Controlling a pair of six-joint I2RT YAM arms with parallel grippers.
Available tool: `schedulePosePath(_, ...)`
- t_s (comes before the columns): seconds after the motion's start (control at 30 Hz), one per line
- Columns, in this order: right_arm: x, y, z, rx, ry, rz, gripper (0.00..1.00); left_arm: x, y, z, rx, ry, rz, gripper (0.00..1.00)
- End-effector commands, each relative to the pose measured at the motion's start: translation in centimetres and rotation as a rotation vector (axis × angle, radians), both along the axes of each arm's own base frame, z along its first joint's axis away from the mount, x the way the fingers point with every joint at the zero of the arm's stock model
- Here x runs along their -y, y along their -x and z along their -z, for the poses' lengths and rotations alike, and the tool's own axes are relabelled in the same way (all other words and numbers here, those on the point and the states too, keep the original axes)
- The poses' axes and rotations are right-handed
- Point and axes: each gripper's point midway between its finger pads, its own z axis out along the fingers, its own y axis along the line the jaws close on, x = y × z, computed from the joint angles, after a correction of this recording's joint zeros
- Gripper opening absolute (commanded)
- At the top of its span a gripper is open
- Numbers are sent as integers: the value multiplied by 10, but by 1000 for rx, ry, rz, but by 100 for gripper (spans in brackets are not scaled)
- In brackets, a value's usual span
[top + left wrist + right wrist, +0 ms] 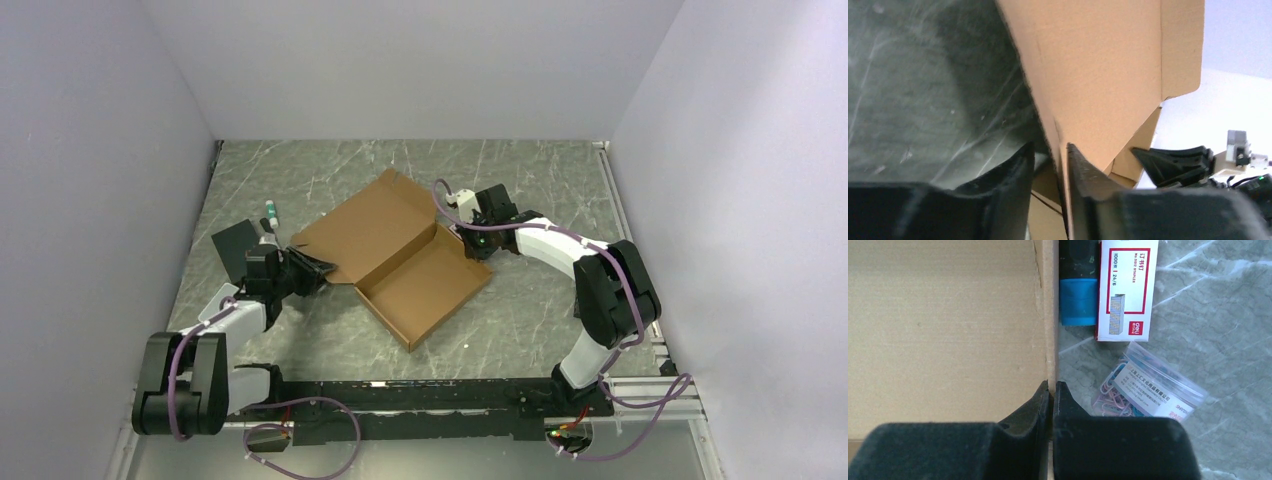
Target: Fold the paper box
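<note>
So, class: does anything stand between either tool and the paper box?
Nothing visible does. The right tool pinches a wall of the paper box; the left tool straddles a flap's edge, jaws apart.

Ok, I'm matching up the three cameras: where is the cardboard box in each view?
Top view: cardboard box lies open at the centre.
Left wrist: the box fills the upper middle, an edge between the fingers of the left gripper.
Right wrist: the box fills the left half, its wall pinched by the right gripper.
Shared landmark: the grey marbled table.
</note>
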Motion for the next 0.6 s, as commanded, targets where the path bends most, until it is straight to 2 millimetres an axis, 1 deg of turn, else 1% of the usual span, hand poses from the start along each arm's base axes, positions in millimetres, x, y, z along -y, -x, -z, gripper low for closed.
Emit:
schedulePosePath(0.0,-3,-3,1,15,-16,-13,0,5,-27,-38,173,-8,57,18)
schedulePosePath(0.07,-4,-4,3,13,-16,-13,0,6,-31,-46,207,-39,89,1)
schedulePosePath(0.23,-11,-8,5,21,0,-28,13,3,-29,-64,292,-119,122,0)
schedulePosePath(0.43,-22,-14,9,49,30,-47,23,5,-22,-82,382,-149,152,0)
schedulePosePath(0.57,-27,-13,12,56,47,-61,27,8,-17,-87,412,-150,168,0)
